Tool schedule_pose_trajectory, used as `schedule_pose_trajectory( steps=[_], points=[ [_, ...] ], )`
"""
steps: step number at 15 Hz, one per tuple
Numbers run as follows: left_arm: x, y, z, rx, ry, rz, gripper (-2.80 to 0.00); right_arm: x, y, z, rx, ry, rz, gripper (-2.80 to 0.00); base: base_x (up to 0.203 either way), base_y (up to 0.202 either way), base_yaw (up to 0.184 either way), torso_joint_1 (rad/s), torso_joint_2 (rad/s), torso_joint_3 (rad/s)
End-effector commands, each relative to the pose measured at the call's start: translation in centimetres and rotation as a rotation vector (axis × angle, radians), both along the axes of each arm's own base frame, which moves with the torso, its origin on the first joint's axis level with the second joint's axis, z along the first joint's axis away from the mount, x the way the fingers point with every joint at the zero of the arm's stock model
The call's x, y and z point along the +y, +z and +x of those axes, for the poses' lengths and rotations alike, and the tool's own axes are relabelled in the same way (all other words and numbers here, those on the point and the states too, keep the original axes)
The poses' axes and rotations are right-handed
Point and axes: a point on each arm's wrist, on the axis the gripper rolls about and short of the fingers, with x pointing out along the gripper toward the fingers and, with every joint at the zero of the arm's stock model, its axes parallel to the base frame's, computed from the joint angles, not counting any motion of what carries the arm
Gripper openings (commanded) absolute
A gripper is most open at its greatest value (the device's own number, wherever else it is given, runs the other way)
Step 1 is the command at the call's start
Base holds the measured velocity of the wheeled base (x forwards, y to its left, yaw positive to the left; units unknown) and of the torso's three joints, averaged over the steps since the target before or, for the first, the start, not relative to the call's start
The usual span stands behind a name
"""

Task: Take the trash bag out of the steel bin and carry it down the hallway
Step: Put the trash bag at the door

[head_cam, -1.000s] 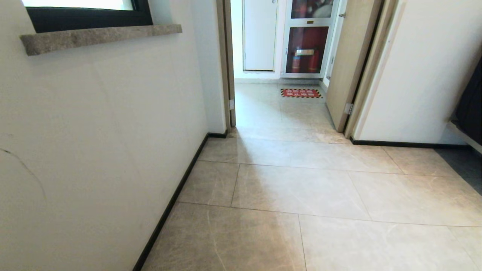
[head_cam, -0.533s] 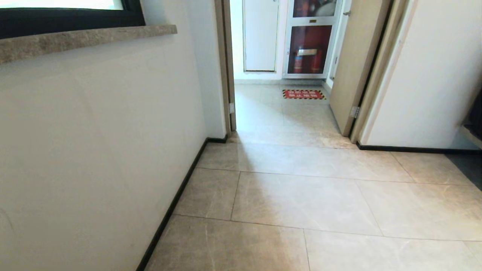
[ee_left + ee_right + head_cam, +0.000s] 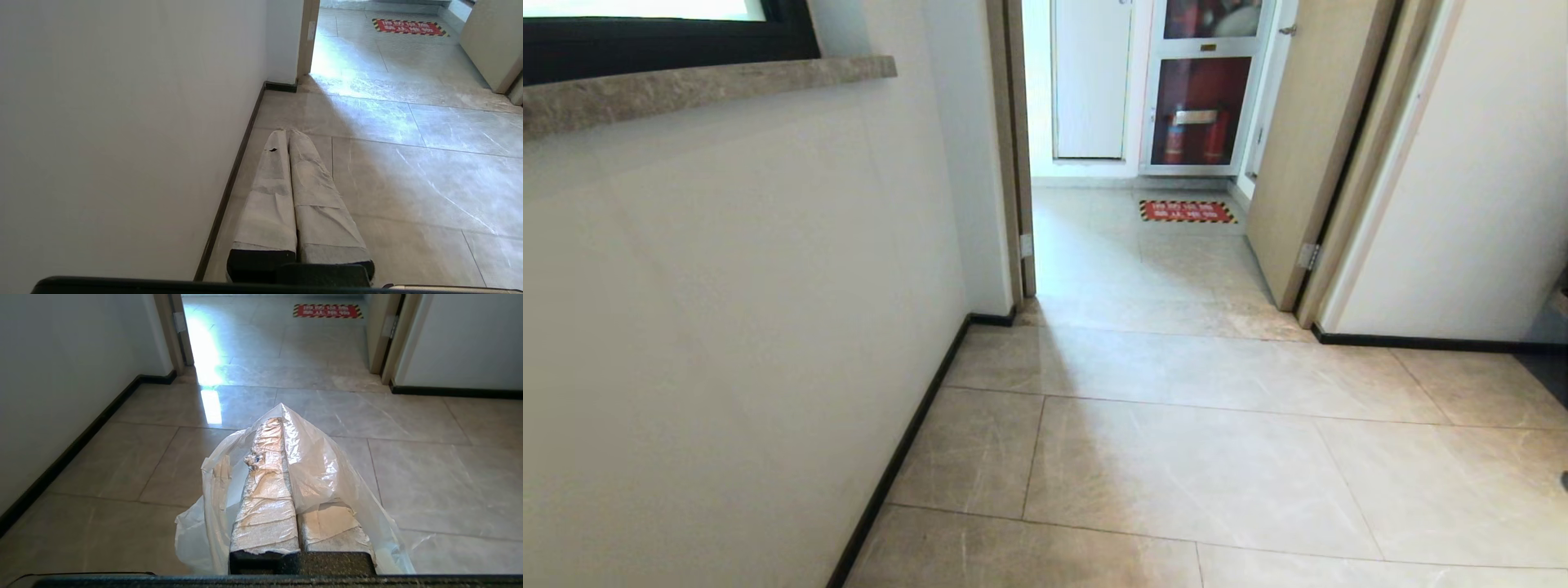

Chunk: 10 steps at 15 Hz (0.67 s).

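- Facing the hallway [image 3: 1192, 457] in the head view: open doorway [image 3: 1143, 204] ahead, no arms showing.
- Left wrist view: left gripper [image 3: 288, 132] pressed shut, empty, near the wall [image 3: 122, 122].
- Right wrist view: right gripper [image 3: 278, 422] clamped on the bag [image 3: 322, 469], film draped over both fingers. Looks light, limp, slippery; gathered mouth is probably the safest hold.

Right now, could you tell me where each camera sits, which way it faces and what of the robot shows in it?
Head view: high up, looking down the hallway at the open doorway; no arm shows.
Left wrist view: behind the shut, empty left gripper, beside the white wall.
Right wrist view: behind the right gripper, shut on the trash bag.
All three share the red floor sign.
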Motion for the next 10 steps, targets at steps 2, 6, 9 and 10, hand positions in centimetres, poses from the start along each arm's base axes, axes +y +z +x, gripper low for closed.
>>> schedule_pose_trajectory(
  steps=[2,6,9,10],
  points=[
    [0.00,0.00,0.00,0.000,0.000,0.000,-2.80,-0.01,-0.01,0.00,0.001,0.001,0.001,-2.80,0.199,0.000,0.002,0.001,0.00,0.002],
    [0.00,0.01,0.00,0.000,0.000,0.000,-2.80,0.00,-0.01,0.00,0.001,0.000,0.000,-2.80,0.192,0.000,0.001,0.004,0.00,0.002],
    [0.00,0.00,0.00,0.000,0.000,0.000,-2.80,-0.01,-0.01,0.00,0.001,0.002,0.000,-2.80,0.197,0.000,0.000,0.005,0.00,0.002],
    [0.00,0.00,0.00,0.000,0.000,0.000,-2.80,0.00,-0.01,0.00,0.001,0.000,0.000,-2.80,0.192,0.000,-0.002,0.005,0.00,0.000]
  ],
)
